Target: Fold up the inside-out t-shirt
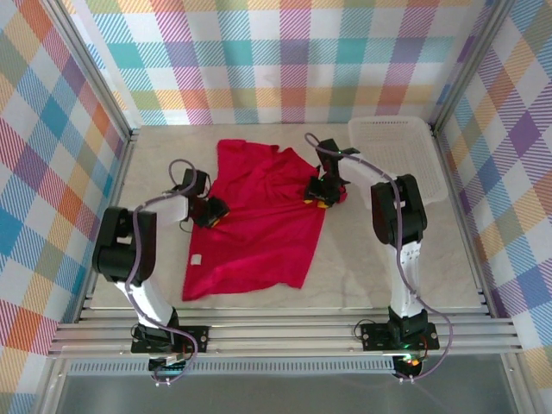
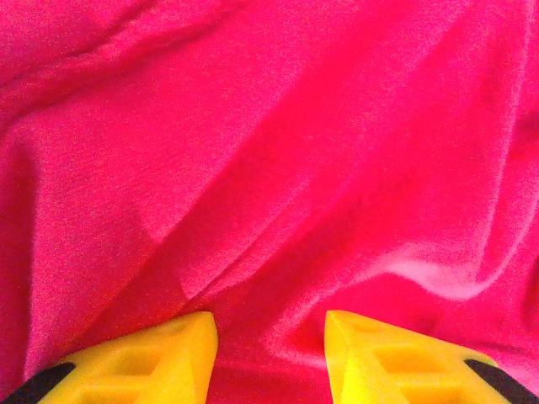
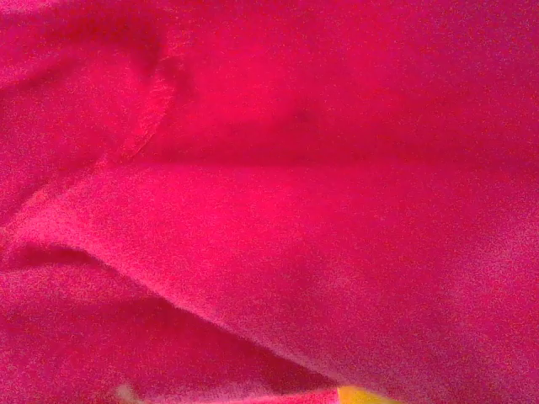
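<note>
The inside-out t-shirt [image 1: 259,237] is bright red and lies spread and wrinkled across the middle of the table, with a small white tag [image 1: 197,258] near its left edge. My left gripper [image 1: 210,212] rests on the shirt's left edge. In the left wrist view its yellow fingers [image 2: 160,358] stand apart, pressed down on the cloth [image 2: 269,168], with a low fold lying in the gap. My right gripper [image 1: 321,197] sits on the shirt's right edge near a sleeve. Red cloth [image 3: 269,210] covers it in the right wrist view, leaving a sliver of one yellow fingertip [image 3: 364,396].
A white mesh basket [image 1: 392,138] stands at the back right corner of the table. Checked walls close in the table [image 1: 388,276] on three sides. Bare tabletop lies in front of the shirt and to its right.
</note>
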`<state>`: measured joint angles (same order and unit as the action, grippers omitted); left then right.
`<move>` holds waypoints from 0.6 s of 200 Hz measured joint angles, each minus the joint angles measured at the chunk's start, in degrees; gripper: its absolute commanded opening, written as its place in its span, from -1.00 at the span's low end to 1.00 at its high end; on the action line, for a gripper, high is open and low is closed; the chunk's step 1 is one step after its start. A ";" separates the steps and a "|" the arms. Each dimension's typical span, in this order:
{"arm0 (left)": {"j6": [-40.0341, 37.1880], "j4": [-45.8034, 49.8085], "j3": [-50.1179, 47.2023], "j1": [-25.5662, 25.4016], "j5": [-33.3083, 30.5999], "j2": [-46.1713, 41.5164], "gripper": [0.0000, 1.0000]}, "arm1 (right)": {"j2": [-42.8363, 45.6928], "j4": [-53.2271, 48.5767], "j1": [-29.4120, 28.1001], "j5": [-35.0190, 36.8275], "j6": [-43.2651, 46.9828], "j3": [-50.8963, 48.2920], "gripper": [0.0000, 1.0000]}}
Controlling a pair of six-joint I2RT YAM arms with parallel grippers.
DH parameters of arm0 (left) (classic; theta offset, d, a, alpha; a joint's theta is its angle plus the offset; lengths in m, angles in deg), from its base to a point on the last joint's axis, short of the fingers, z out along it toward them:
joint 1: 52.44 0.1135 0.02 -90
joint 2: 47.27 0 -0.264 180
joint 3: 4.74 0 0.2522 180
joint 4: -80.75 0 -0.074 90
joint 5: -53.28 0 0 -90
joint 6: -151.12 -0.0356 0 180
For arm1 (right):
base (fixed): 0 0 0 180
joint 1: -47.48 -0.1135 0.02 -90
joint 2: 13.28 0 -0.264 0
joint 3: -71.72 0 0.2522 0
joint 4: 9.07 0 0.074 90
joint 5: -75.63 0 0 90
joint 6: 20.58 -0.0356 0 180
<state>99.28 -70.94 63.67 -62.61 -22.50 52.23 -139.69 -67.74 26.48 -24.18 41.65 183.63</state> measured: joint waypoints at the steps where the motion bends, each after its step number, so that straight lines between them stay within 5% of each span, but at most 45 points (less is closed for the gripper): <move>1: 0.28 0.00 -0.42 -0.22 -0.04 -0.42 -0.22 | -0.11 -0.09 0.13 0.04 0.07 0.31 -0.23; 42: 0.33 7.98 0.15 -4.39 -3.80 -6.16 0.02 | -0.57 -3.50 -0.20 1.92 1.95 5.88 -0.07; 75: -6.78 16.96 22.80 -3.80 -11.08 -1.29 0.00 | 0.90 -5.44 -4.42 1.84 2.54 7.52 0.07; 120: -14.86 23.43 49.70 -3.39 -17.00 19.10 -0.03 | 2.29 -4.87 -7.06 -0.83 1.11 11.15 0.17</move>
<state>84.41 -47.51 113.38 -66.00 -39.50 71.33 -137.39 -72.61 19.42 -25.01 42.76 194.78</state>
